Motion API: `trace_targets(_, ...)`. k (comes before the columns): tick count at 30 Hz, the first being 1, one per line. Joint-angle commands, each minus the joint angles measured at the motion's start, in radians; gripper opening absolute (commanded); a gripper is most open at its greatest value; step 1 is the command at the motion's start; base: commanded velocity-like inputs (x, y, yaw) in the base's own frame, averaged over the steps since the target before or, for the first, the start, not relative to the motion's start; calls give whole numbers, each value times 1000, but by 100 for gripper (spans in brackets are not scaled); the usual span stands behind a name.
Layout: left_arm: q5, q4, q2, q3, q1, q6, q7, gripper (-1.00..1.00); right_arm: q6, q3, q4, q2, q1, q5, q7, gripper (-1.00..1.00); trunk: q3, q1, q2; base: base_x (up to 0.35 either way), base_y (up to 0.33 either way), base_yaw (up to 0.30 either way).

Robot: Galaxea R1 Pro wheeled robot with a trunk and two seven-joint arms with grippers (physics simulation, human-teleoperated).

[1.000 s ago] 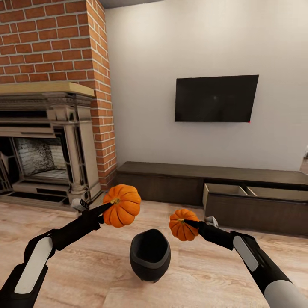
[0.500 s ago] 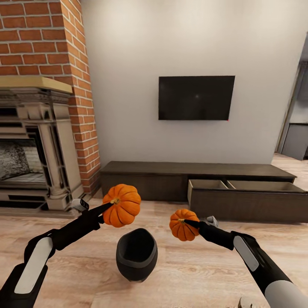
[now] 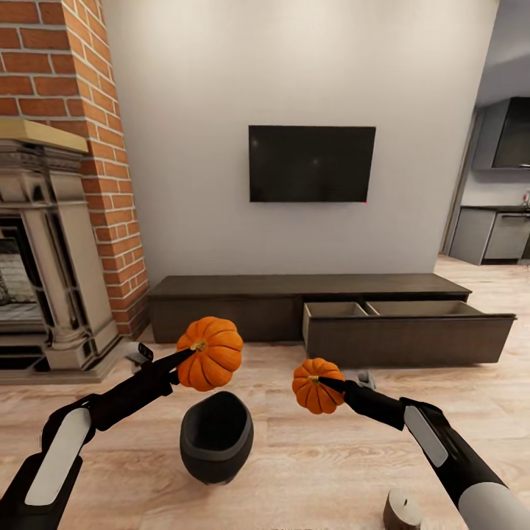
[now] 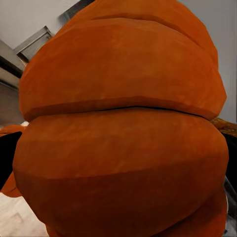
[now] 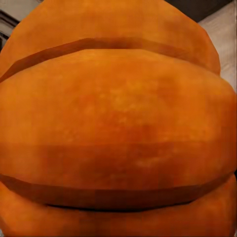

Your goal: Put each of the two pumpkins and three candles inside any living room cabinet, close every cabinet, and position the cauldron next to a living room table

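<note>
1. While both arms are reaching forward over the plank floor (image 3: 309, 456), the left gripper (image 3: 193, 347) is clamping the larger pumpkin (image 3: 210, 353) around its body, jaws spread wide on either side of it; its ribs are crowding the left wrist view (image 4: 123, 128).
2. The right gripper (image 3: 318, 380) is holding the smaller pumpkin (image 3: 316, 386) around its body likewise, the fruit sitting between the jaws and bulging across the right wrist view (image 5: 118, 123).
3. Holding both around their bodies is, I judge, leaving them free to be lowered into a compartment.
4. Below and between the two jaws, the black cauldron (image 3: 216, 436) is sitting on the floor, apart from both pumpkins.
5. Well beyond the right jaws, the low dark cabinet (image 3: 221, 298) is showing its right drawer (image 3: 408, 327) pulled out, with open floor lying between.
6. Close under the right forearm, a tan candle (image 3: 403, 508) is standing.
</note>
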Motion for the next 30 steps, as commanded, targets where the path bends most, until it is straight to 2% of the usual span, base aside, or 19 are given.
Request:
trace_targets(1, 0, 0, 1, 1, 0, 4, -4, -100, 6, 2, 0, -1, -1, -8, -1, -100, -2, 0, -1, -6, 0, -186)
trace_targets(12, 1, -3, 0, 1, 1, 6, -7, -100, 6, 2, 0, -1, -1, -8, -1, -100, -17, 0, -1, -188, -97, -180)
trace_targets(23, 3, -3, 1, 1, 1, 6, -7, -100, 6, 2, 0, -1, -1, -8, -1, -100, -32, 0, -1, -13, -12, -178)
trace_targets(30, 2, -3, 1, 1, 1, 6, -6, -100, 5, 2, 0, -1, -1, -8, -1, -100, -41, 0, -1, 0, -152, -169)
